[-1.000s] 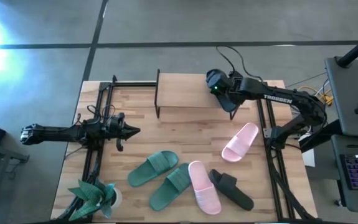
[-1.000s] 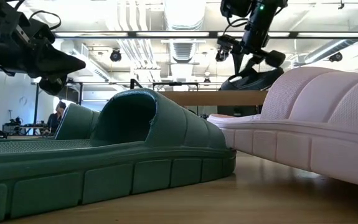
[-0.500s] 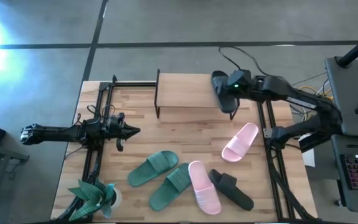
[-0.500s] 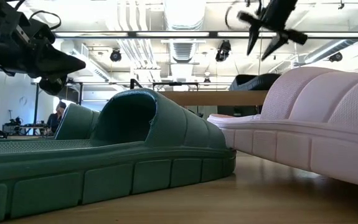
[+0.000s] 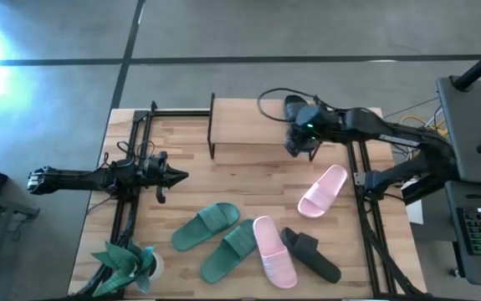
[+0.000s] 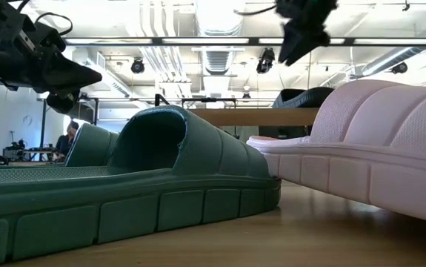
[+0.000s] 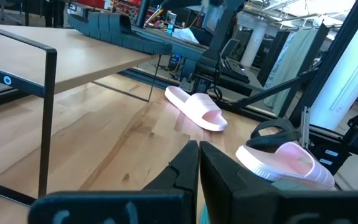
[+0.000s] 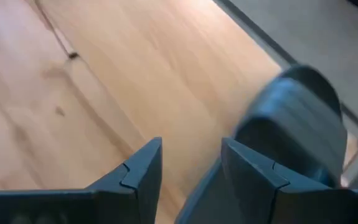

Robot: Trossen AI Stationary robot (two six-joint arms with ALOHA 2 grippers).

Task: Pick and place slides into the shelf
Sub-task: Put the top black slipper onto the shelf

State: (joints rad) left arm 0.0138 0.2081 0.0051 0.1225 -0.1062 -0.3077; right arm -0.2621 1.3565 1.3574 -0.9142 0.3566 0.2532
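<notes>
I have just let go of the black slide, now lying on the shelf at its right end, and my right gripper lifts off empty with fingers apart, so five slides remain on the table.

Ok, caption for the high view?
Right hand open above the shelf, one black slide placed, five slides left on the table.

You have six slides: two green, two pink, two black; one shelf; one plant.
</notes>
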